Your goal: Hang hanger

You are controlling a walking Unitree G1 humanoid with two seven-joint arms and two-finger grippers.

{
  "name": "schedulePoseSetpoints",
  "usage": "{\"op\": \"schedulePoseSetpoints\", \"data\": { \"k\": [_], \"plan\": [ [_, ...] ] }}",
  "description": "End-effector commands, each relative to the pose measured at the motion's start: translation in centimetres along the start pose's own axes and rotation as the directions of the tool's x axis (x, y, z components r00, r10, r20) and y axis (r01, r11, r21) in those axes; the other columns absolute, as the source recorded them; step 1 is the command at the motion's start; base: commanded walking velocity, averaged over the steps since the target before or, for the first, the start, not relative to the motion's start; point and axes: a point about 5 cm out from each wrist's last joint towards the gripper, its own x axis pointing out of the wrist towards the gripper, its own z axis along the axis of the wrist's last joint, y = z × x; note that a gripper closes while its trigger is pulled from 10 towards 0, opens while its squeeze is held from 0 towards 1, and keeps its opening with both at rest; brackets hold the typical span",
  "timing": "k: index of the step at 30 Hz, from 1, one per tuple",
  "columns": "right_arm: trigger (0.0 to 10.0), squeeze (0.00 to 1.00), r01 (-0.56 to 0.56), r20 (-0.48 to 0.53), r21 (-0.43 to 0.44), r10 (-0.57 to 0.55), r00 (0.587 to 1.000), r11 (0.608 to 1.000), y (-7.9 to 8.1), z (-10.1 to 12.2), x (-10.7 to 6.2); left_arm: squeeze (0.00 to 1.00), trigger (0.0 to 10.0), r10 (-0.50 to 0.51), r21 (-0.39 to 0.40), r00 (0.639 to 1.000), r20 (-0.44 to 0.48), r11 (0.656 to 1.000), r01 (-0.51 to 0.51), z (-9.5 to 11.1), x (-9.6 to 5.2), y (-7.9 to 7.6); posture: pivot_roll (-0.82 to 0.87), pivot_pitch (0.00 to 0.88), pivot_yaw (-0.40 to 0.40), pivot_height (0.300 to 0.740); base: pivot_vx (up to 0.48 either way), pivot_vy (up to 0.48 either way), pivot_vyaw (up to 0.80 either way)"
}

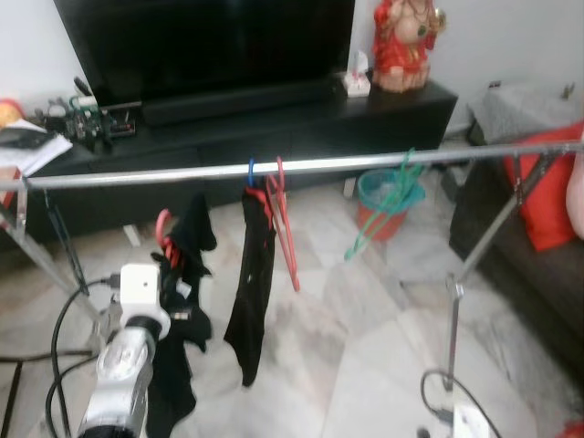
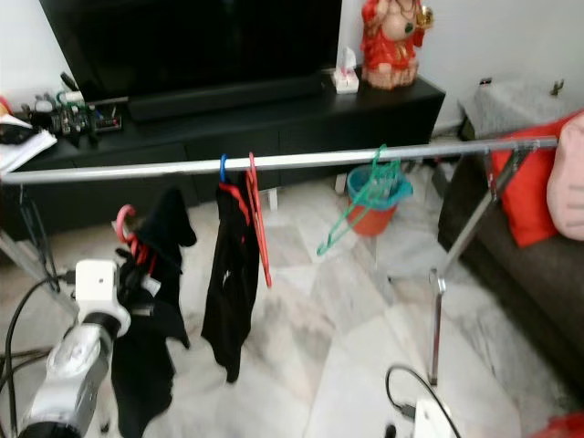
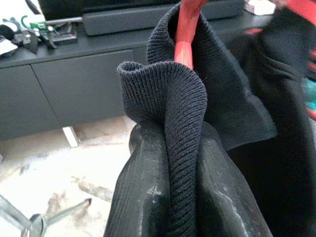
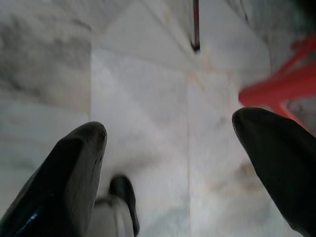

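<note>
A silver clothes rail (image 1: 301,166) crosses the scene at chest height. On it hang a black garment (image 1: 251,274) on a blue hook, an empty red hanger (image 1: 285,228) and a green hanger (image 1: 388,205). Below the rail's left part, my left gripper (image 3: 185,192) is shut on a red hanger (image 1: 162,228) draped with a black knit garment (image 3: 197,98). That hanger's hook sits lower than the rail and apart from it. My right gripper (image 4: 168,153) hangs low over the marble floor, open, with nothing between its fingers.
A black TV stand (image 1: 274,123) with a TV and a red statue (image 1: 401,41) stands behind the rail. A teal and orange bucket (image 1: 383,196) sits on the floor beyond it. A dark sofa with a red cushion (image 1: 547,192) is at the right. Rack legs (image 1: 453,319) and cables (image 1: 64,328) cross the floor.
</note>
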Motion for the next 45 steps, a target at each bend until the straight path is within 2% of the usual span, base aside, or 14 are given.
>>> {"op": "schedulePoseSetpoints", "data": {
  "k": [1, 12, 18, 23, 37, 45],
  "plan": [
    [10.0, 0.00, -0.021, -0.015, 0.011, 0.021, 1.000, 1.000, 0.9, -0.4, -0.1, 0.00, 10.0, 0.011, 0.013, 0.999, 0.032, 1.000, -0.011, 0.7, 0.1, 0.7, 0.04, 0.000, -0.006, 0.740, 0.000, 0.000, 0.00],
    [10.0, 0.00, -0.016, -0.017, 0.014, 0.016, 1.000, 1.000, 0.8, -0.3, 0.0, 0.00, 10.0, -0.016, -0.018, 1.000, 0.009, 1.000, 0.017, 0.3, 0.0, 0.1, 0.04, 0.000, -0.008, 0.740, 0.000, 0.000, 0.00],
    [10.0, 0.00, -0.024, -0.022, 0.021, 0.024, 0.999, 0.999, 0.9, -0.3, 0.0, 0.00, 10.0, -0.020, -0.015, 1.000, 0.005, 1.000, 0.020, 0.3, 0.0, 0.2, 0.04, 0.000, -0.007, 0.740, 0.000, 0.277, 0.00],
    [10.0, 0.00, -0.033, -0.013, -0.027, 0.033, 0.999, 0.999, 1.1, -0.1, 0.0, 0.00, 10.0, -0.024, -0.015, 1.000, 0.006, 1.000, 0.024, 0.3, 0.0, 0.1, 0.04, 0.000, -0.007, 0.740, 0.000, 0.317, 0.00],
    [10.0, 0.00, -0.032, -0.009, -0.014, 0.032, 0.999, 0.999, 1.1, -0.1, 0.0, 0.00, 10.0, -0.039, -0.011, 0.999, 0.015, 0.999, 0.039, 0.6, 0.0, 0.0, 0.04, 0.000, -0.006, 0.740, 0.000, 0.297, 0.00],
    [10.0, 0.00, -0.032, -0.009, -0.016, 0.032, 0.999, 0.999, 1.1, -0.1, 0.0, 0.00, 10.0, -0.053, -0.010, 0.998, 0.022, 0.999, 0.053, 0.7, 0.1, -0.3, 0.04, 0.000, -0.006, 0.740, 0.000, 0.000, 0.00]
  ]
}}
